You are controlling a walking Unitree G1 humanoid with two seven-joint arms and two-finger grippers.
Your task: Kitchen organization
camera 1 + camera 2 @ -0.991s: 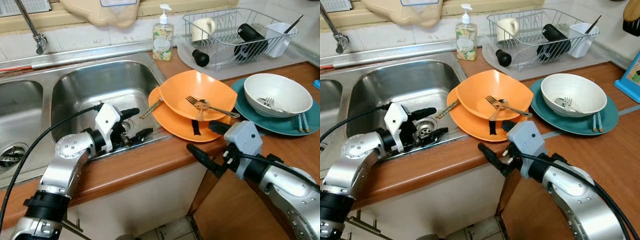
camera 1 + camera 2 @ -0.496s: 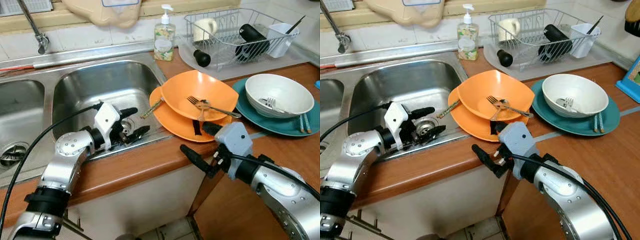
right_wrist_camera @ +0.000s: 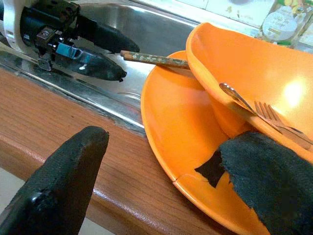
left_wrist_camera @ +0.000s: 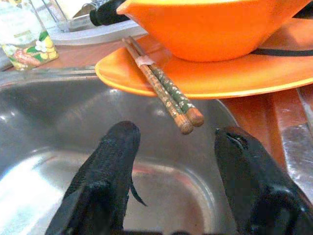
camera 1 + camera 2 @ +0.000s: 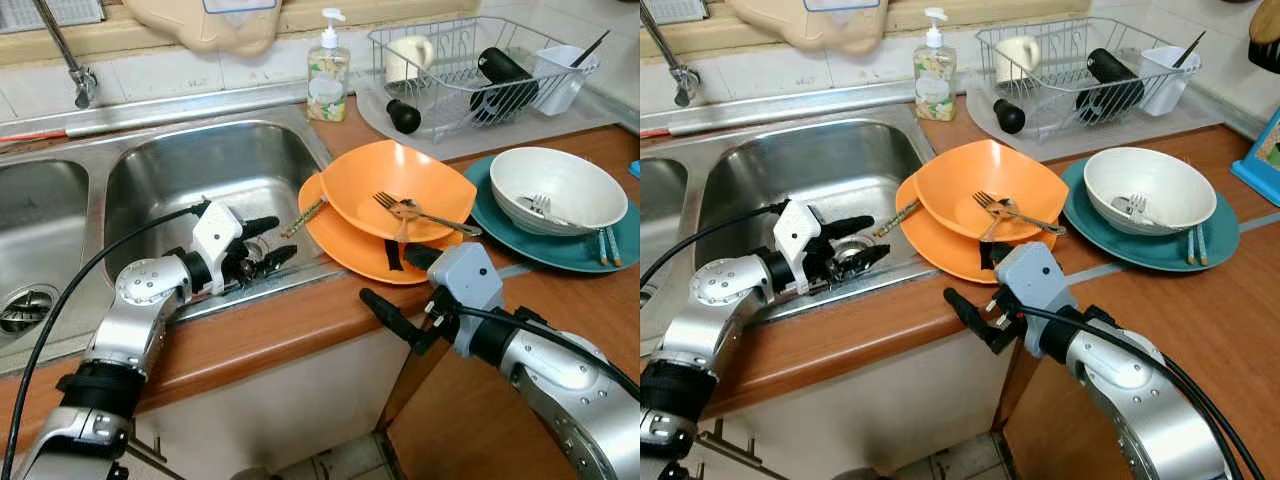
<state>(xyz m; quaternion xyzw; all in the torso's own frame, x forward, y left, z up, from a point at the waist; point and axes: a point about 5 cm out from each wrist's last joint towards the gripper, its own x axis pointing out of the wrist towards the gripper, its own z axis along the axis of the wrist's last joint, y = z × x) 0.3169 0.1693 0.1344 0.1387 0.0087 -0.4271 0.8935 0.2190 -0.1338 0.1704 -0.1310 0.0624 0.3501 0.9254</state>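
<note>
Orange plate carried chopsticks over sink; left end effector open beneath, right end effector open beside plate.

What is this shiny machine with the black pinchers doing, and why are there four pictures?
It is a robot with two silver arms, tidying a kitchen. Two pictures come from cameras in its head, like eyes looking down. The other two come from small cameras on its wrists, looking along its black fingers.

The left gripper is open over the steel sink, its fingers pointing at a pair of brown patterned chopsticks that stick out from the orange plate. The right gripper is open too, at the counter's edge, with one finger on that plate's rim. Neither holds anything.

On the wooden counter, an orange bowl sits on the plate, with a metal fork and spoon inside. Beside it a white bowl sits on a teal plate. Behind stand a soap bottle and a wire dish rack.
</note>
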